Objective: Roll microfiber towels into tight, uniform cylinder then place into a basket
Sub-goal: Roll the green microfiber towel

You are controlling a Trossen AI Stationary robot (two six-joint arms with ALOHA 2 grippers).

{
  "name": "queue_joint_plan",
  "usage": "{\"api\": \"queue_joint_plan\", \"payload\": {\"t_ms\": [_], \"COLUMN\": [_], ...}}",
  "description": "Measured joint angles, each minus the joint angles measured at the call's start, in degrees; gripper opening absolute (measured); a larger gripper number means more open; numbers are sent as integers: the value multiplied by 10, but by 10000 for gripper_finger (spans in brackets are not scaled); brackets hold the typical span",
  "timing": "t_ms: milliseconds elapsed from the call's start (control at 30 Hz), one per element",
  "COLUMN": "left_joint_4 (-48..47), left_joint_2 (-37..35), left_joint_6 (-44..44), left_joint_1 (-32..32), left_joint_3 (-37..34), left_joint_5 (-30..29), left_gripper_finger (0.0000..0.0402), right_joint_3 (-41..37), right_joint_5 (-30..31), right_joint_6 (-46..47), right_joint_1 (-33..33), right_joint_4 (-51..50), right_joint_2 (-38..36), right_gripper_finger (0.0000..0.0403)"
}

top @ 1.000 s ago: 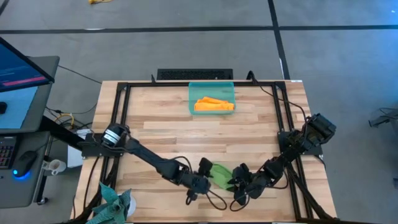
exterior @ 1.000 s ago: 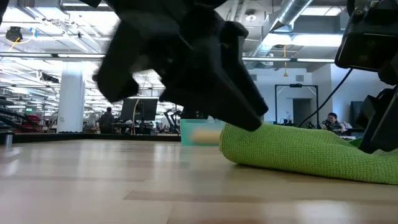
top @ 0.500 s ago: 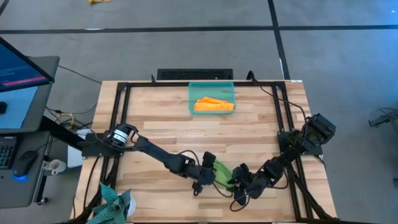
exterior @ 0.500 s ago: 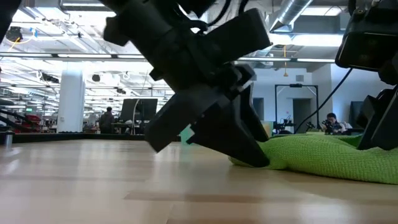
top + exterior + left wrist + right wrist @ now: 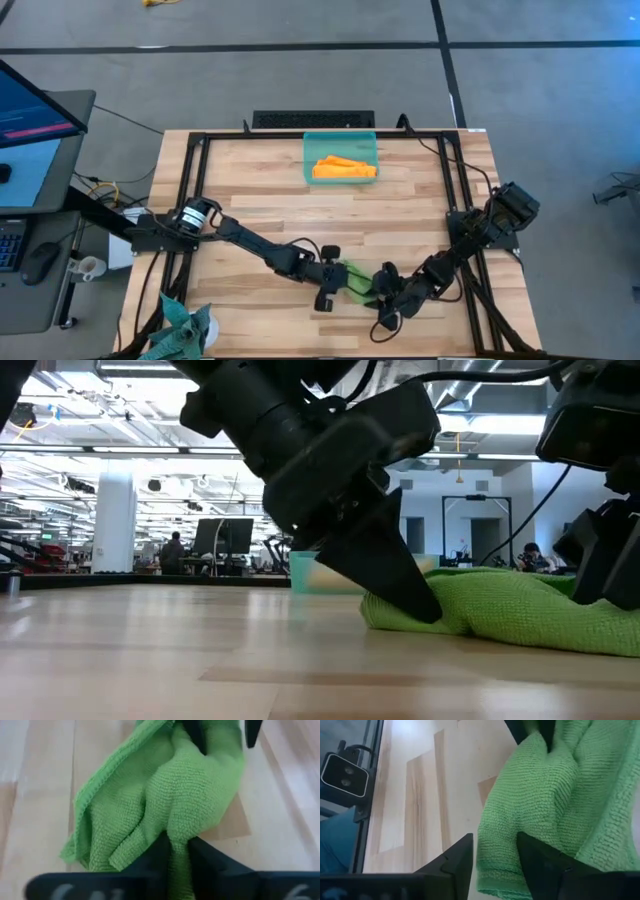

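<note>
While the 2 dark arms are meeting low in the centre of the high view, the lime green microfiber towel is lying bunched on the light wooden slatted table between their tips. The left gripper is pinching a fold of this green cloth, its 2 dark fingers drawn narrow with a ridge of fabric squeezed between them, as the left wrist view is showing. In the low view the same gripper is pressing down onto the left end of the crumpled towel, which is resting on the tabletop in the right half of the frame. The right gripper is standing fairly wide, its fingers straddling an edge of the green towel without squeezing it. Near the upper centre of the high view, the shallow rectangular translucent teal-green plastic basket is sitting well apart from both grippers, and the bright orange microfiber towel is lying inside it as a loose elongated bundle.
</note>
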Motion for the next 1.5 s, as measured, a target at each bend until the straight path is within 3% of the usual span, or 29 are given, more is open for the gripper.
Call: {"api": "queue_joint_plan", "payload": {"t_ms": [167,500,700,800,933,1100,1367,1500], "left_joint_4": [0,-25,-43,-58,-70,-66,-65,-65], "left_joint_2": [0,1,4,5,5,5,5,5], "left_joint_6": [-73,-166,-227,-249,-273,-289,-295,-298], "left_joint_1": [0,-2,2,7,17,31,39,39], "left_joint_3": [0,22,42,51,57,57,57,57], "left_joint_5": [9,100,133,140,159,195,200,206], "left_gripper_finger": [10,34,20,23,25,24,26,26], "right_joint_3": [-1,-2,-1,-1,-1,0,0,0], "right_joint_5": [-4,5,77,75,22,-23,-19,23], "right_joint_6": [-1,-82,-218,-263,-331,-375,-376,-375], "right_joint_1": [1,30,63,65,57,57,49,50], "right_joint_4": [-30,-158,-146,-139,-95,-33,-51,-52], "right_joint_2": [-24,-158,-190,-185,-174,-158,-156,-156], "right_gripper_finger": [154,110,108,108,109,138,233,249]}}
